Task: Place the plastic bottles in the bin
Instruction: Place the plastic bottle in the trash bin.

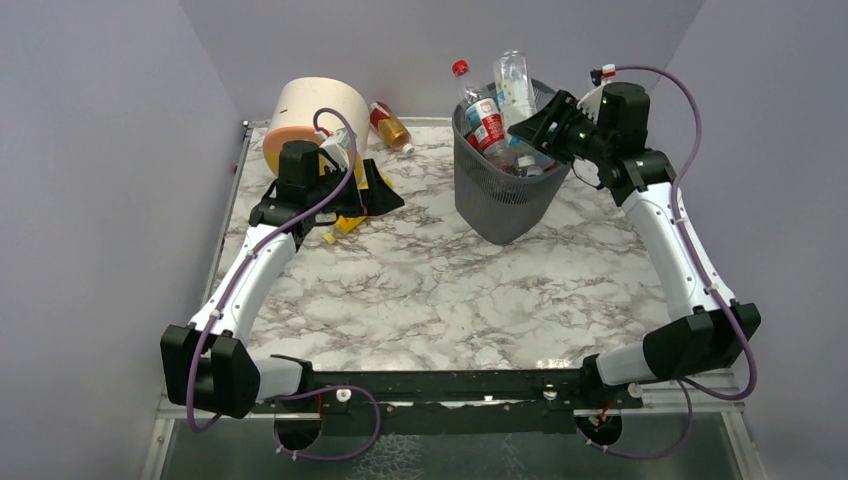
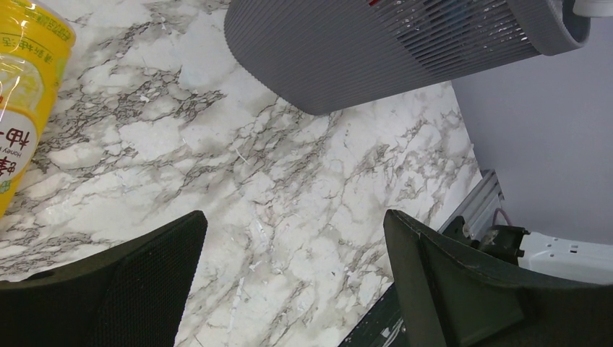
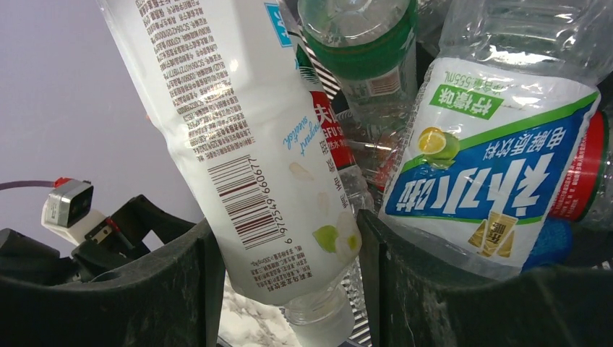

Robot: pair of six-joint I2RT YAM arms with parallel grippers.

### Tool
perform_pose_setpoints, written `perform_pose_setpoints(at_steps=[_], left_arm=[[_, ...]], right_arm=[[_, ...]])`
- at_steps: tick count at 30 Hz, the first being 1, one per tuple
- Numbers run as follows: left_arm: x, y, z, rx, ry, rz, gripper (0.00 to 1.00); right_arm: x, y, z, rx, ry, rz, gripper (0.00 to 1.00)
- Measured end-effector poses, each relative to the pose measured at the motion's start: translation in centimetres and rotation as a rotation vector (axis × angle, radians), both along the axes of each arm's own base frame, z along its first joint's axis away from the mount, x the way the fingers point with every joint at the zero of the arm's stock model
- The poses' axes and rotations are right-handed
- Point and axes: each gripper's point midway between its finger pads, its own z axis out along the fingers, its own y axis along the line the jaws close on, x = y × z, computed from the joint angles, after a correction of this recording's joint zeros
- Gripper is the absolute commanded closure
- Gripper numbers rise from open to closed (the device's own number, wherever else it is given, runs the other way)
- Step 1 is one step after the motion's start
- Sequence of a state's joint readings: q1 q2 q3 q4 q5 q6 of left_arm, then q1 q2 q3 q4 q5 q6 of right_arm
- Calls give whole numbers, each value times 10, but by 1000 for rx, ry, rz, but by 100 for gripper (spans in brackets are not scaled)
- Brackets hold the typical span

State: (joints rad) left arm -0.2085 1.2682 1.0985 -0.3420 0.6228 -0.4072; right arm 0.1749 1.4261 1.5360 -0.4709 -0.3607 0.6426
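Note:
The dark grey mesh bin (image 1: 497,195) stands at the back centre and holds several plastic bottles, among them a red-labelled one (image 1: 485,122). My right gripper (image 1: 535,128) is at the bin's rim, shut on a white-labelled clear bottle (image 3: 253,144), neck down, over the bin; it also shows in the top view (image 1: 514,82). A blue-and-green-labelled bottle (image 3: 484,166) and a green-labelled one (image 3: 365,50) lie behind it. My left gripper (image 1: 368,195) is open and empty low over the table (image 2: 293,224). A yellow bottle (image 2: 22,94) lies beside it. An orange bottle (image 1: 390,126) lies at the back.
The round beige-orange cylinder (image 1: 310,115) stands at the back left, right behind my left gripper. Grey walls close in the marble table (image 1: 440,290) on three sides. The bin's side (image 2: 376,50) shows ahead of my left gripper.

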Motion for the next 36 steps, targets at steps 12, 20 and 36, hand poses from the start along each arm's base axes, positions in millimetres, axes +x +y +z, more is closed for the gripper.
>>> perform_pose_setpoints(at_steps=[12, 20, 36], left_arm=[[1, 1, -1, 5, 5, 6, 1], [3, 0, 3, 5, 1, 6, 1], [29, 0, 9, 24, -1, 39, 1]], right_arm=[[1, -2, -2, 10, 10, -53, 19], [-2, -6, 9, -9, -21, -64, 16], [-32, -25, 54, -87, -144, -95, 10]])
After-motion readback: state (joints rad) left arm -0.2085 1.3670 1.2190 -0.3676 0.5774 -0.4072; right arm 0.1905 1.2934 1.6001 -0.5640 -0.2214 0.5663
